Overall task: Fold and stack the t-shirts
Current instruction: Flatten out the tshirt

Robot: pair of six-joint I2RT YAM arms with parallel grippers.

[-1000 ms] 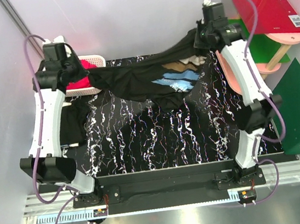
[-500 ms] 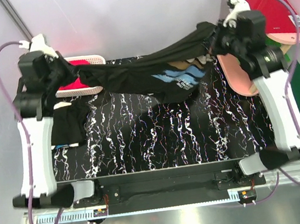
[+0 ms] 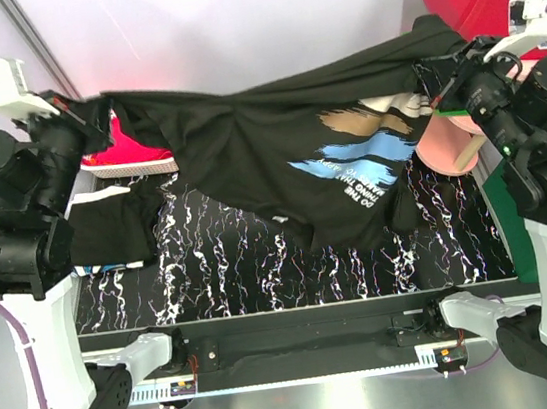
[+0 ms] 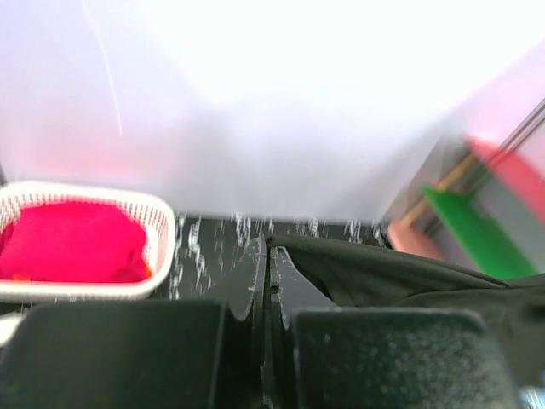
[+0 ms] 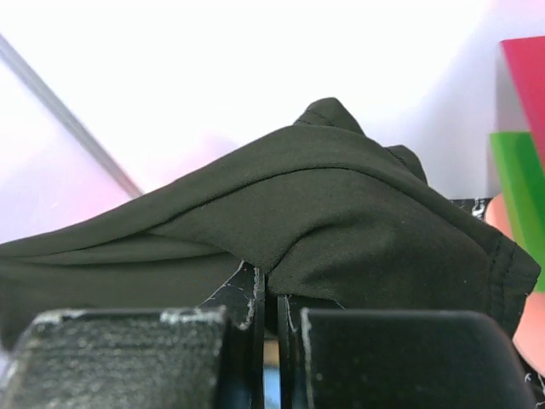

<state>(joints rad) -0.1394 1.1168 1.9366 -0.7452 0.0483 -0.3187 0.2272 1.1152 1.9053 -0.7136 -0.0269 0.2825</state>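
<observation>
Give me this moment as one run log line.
step: spread | left gripper: shut on printed t-shirt | right gripper: shut on printed t-shirt | shirt: spread in air above table | folded t-shirt: on table, left side

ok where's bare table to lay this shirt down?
Bare marbled table runs along the near edge, right of the folded black shirt. The far side is crowded: the printed t-shirt hangs over it, white basket at far left.

Soft, matt black cloth t-shirt (image 3: 264, 135) with a flat printed motif. Bench (image 3: 231, 261) topped in black, white-veined marble-look sheet with a slight sheen. White perforated plastic basket (image 4: 162, 251) holding red cloth (image 4: 72, 243). Fingers (image 5: 392, 358) of matt black, grainy, scuffed material.
</observation>
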